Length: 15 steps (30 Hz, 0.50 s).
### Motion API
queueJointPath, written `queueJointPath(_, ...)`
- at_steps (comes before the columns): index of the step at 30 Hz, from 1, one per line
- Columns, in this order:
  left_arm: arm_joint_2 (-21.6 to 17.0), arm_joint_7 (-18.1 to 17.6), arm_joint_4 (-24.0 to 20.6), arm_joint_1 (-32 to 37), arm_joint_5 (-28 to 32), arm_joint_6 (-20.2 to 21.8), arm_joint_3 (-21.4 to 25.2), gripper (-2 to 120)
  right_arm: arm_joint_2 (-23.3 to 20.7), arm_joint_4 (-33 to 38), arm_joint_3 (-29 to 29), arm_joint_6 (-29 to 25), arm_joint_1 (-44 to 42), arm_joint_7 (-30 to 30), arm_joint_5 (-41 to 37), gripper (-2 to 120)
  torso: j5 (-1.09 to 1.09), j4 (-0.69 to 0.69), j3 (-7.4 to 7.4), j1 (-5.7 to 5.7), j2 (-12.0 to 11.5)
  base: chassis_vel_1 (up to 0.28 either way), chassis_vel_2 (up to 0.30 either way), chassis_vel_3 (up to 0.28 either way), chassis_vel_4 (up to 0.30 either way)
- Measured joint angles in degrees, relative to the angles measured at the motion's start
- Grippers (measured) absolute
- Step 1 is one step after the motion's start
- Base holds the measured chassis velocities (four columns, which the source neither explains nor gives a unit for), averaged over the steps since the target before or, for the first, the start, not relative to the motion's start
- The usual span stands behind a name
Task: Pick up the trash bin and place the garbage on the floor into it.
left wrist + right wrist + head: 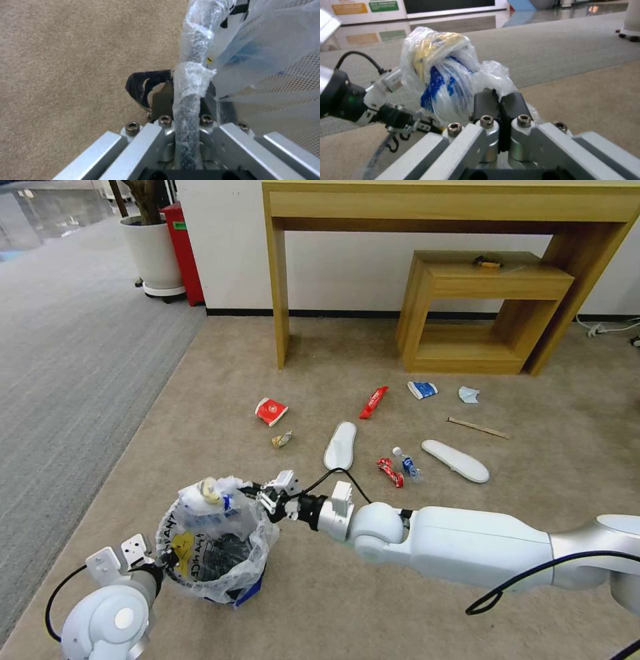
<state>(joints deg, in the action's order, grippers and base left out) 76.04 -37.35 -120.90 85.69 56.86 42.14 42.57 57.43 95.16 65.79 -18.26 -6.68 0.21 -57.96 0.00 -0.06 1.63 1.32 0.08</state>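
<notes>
Two grippers are at the trash bin [213, 553], which stands on the beige carpet [320, 607] near the robot, the litter well beyond. Left gripper [186, 100] pinches the bagged rim; right gripper [500, 105] is pressed together on a crumpled plastic bag [443, 72]. Advised: keep the rim grip firm and the bin level, or the bag may slip.

Tall wooden console table [453, 207] against white wall [347, 267], lower wooden shelf unit [487, 280] beneath it, white plant pot [152, 253], red box [184, 250], grey ribbed carpet [67, 353] alongside.
</notes>
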Motion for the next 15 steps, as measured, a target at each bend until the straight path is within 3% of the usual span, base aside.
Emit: queueJointPath(15, 0.56, -0.02, -0.87, 0.64, 0.17, 0.0, 0.95, 0, 6.08, -4.2, 2.5, 0.48, -2.86, 3.41, 1.83, 0, 0.0, 0.02, 0.0, 0.0, 0.0, 0.0, 0.0, 0.0, 0.0)
